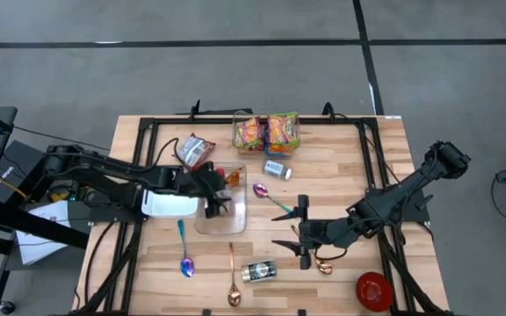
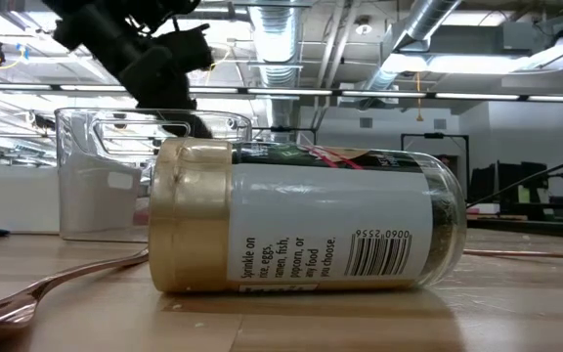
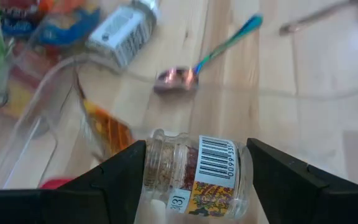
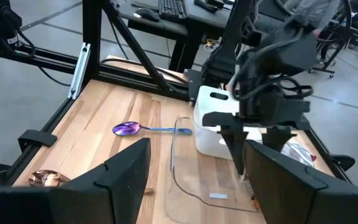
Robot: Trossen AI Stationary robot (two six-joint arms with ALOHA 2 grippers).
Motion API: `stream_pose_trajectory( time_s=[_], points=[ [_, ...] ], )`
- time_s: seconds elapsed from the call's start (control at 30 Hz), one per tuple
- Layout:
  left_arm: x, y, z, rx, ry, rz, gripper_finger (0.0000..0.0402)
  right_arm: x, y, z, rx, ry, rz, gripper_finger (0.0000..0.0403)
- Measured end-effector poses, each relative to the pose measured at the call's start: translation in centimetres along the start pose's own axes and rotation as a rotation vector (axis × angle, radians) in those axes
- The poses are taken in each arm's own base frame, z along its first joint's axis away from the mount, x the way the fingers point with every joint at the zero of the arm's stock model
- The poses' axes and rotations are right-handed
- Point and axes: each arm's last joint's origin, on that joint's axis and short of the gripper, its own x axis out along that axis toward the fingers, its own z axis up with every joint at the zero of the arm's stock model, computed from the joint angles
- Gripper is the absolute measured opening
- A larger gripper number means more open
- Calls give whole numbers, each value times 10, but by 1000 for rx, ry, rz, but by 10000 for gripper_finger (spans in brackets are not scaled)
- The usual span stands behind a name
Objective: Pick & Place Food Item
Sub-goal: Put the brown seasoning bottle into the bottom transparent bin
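A small glass spice jar [image 3: 197, 177] with a barcode label lies crosswise between the fingers of my left gripper [image 1: 213, 204], which is shut on it. That gripper slants down over the clear plastic container [image 1: 235, 215] at the table's middle left. My right gripper [image 1: 299, 230] hovers open to the container's right, its fingers spread wide with nothing between them. From the right wrist view, the left gripper [image 4: 253, 149] is seen over the container [image 4: 191, 180]. An orange packet [image 3: 107, 132] lies just beyond the jar. My left gripper pinches the spice jar between its two fingers, one at the neck end [image 3: 151, 162] and the other at the base end [image 3: 244, 168]. The fingers slant down from the table's left side. The jar lies level along the gap; whether it touches the container I cannot tell.
A gold-lidded spice jar [image 1: 259, 270] lies on its side near the front edge, close to the low camera [image 2: 291, 230]. Snack bags [image 1: 266, 132] sit at the back, with a red packet [image 1: 196, 149] and a small jar [image 1: 277, 168] nearby. Spoons [image 1: 185, 250] [image 1: 233, 281] [image 1: 271, 197], a white box [image 1: 169, 204] and a red dish [image 1: 374, 290] lie around.
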Motion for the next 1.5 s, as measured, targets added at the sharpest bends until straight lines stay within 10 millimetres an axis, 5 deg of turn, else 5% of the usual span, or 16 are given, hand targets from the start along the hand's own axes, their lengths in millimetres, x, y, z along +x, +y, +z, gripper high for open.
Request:
stream_pose_trajectory(
  time_s=[1.2,1.5],
  points=[
    [39,14,-12,-88,-21,-89,255,1,-2,-1,-6,13,2,250],
    [39,14,-11,-86,-32,-45,286,1,-2,-1,-6,13,2,250]
  ],
)
